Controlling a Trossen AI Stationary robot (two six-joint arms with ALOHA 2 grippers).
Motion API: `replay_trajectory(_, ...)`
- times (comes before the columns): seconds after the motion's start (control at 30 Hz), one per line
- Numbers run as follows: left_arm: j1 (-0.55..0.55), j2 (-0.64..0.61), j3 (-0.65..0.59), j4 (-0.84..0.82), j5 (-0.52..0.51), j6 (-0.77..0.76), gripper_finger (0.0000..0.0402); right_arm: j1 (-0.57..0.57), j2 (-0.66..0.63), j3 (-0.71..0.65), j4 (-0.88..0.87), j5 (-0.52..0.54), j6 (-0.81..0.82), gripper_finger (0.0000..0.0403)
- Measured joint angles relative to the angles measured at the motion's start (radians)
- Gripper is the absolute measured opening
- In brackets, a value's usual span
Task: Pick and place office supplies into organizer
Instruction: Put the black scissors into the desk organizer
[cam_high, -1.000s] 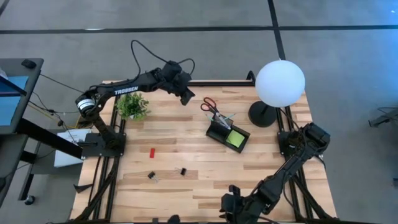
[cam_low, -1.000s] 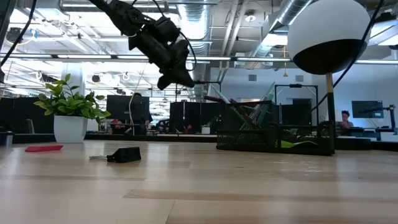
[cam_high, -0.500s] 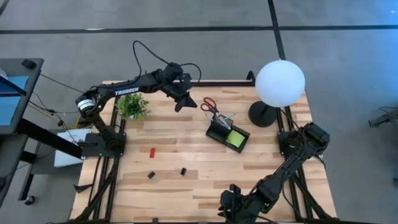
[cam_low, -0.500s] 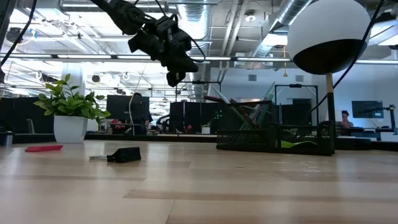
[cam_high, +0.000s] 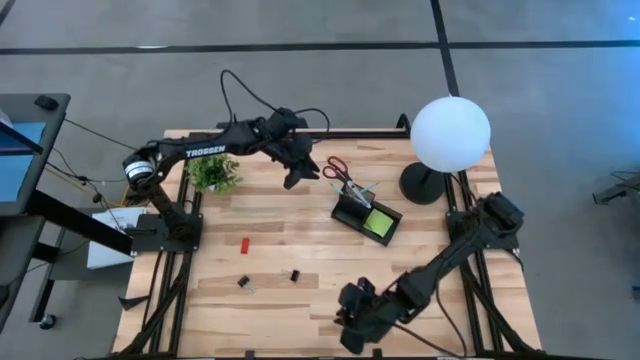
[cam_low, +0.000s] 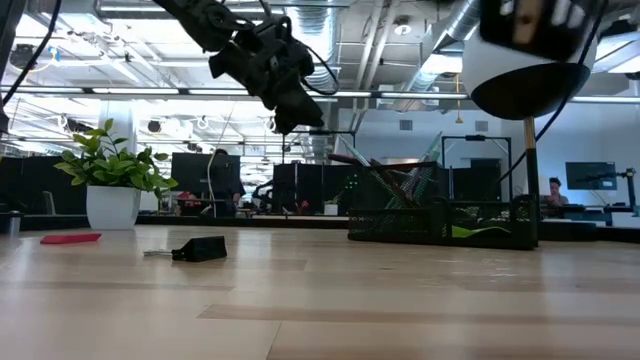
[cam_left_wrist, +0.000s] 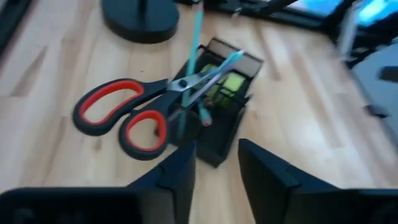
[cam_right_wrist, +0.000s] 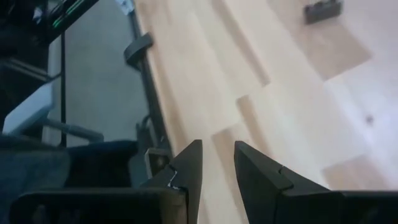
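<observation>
1. A green potted plant in a white pot (cam_high: 212, 172) stands near the wooden table's (cam_high: 300, 225) left rear corner.
2. A small flat red block (cam_high: 245, 244) lies in front of it; two tiny black clips (cam_high: 243, 283) (cam_high: 294, 275) lie nearer the front edge.
3. The left gripper (cam_high: 293, 180) hangs in the air just left of the red-handled scissors (cam_high: 337, 168), fingers spread with a narrow gap, holding nothing.
4. The scissors lean from the black mesh organizer (cam_high: 366, 216), handles sticking up above the wood; teal pens (cam_left_wrist: 196, 37) stand in its tall section and a lime-green sticky-note pad (cam_high: 379, 222) lies in its tray.
5. The right gripper (cam_high: 350, 340) hovers at the front edge, fingers slightly apart, empty.
6. A white globe lamp (cam_high: 450, 133) stands at the right rear.
</observation>
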Motion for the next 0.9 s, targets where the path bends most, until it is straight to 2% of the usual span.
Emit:
replay_trajectory(0.1,-0.017,0.000,0.000,-0.001,-0.116,0.001,0.0148,-0.040,0.000,0.000,0.000,-0.007,0.008,0.0088)
replay_trajectory(0.23,-0.027,0.000,0.000,-0.027,-0.249,-0.039,0.0170,-0.100,0.001,0.000,0.007,-0.113,0.062,0.0088)
replay_trajectory(0.37,-0.028,0.000,0.000,-0.033,-0.239,-0.081,0.0173,-0.126,0.002,0.000,-0.001,-0.394,0.263,0.0088)
replay_trajectory(0.43,-0.028,0.000,0.000,-0.036,-0.211,-0.108,0.0170,-0.098,0.002,0.000,-0.001,-0.456,0.292,0.0088)
replay_trajectory(0.47,-0.028,0.000,0.000,-0.037,-0.204,-0.131,0.0168,-0.076,0.002,0.000,-0.004,-0.447,0.249,0.0088)
replay_trajectory(0.57,-0.028,0.000,-0.001,-0.056,-0.181,-0.199,0.0162,0.002,-0.005,0.000,-0.003,-0.330,0.131,0.0088)
replay_trajectory(0.77,-0.032,0.056,-0.010,0.001,-0.158,-0.285,0.0160,0.126,-0.008,0.001,-0.005,-0.089,0.237,0.0088)
replay_trajectory(0.9,-0.031,0.119,-0.011,0.114,-0.110,-0.373,0.0159,0.180,-0.008,0.000,-0.019,0.009,0.250,0.0088)
